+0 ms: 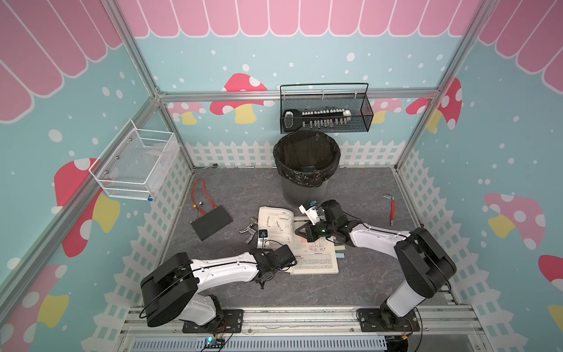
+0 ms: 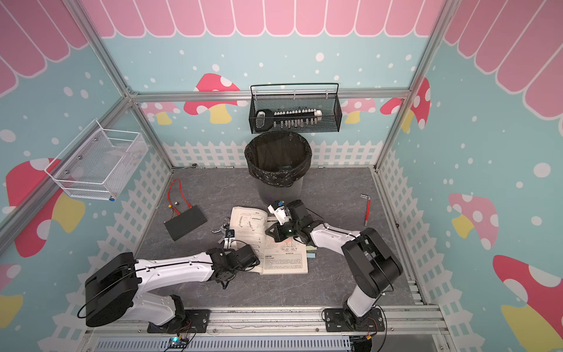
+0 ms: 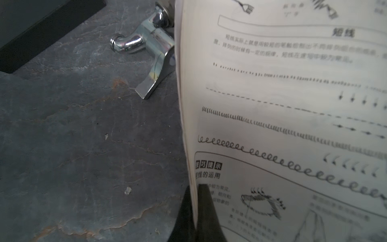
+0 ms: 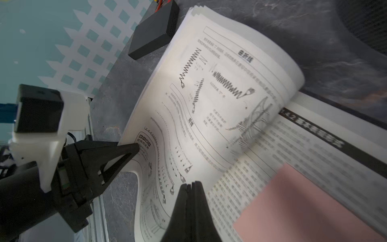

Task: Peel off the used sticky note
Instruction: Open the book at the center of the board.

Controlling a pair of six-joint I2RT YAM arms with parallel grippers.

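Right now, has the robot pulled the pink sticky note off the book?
Not yet. Done: the book is open, and the left gripper pinches a raised page edge. In hand: the right gripper is shut near the pink sticky note, holding nothing visible. Left: the note lies flat on its page, unpeeled.

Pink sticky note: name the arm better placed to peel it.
Right. The right gripper, shut, hangs close to the pink sticky note. The left gripper is shut on the lifted page, holding it back.
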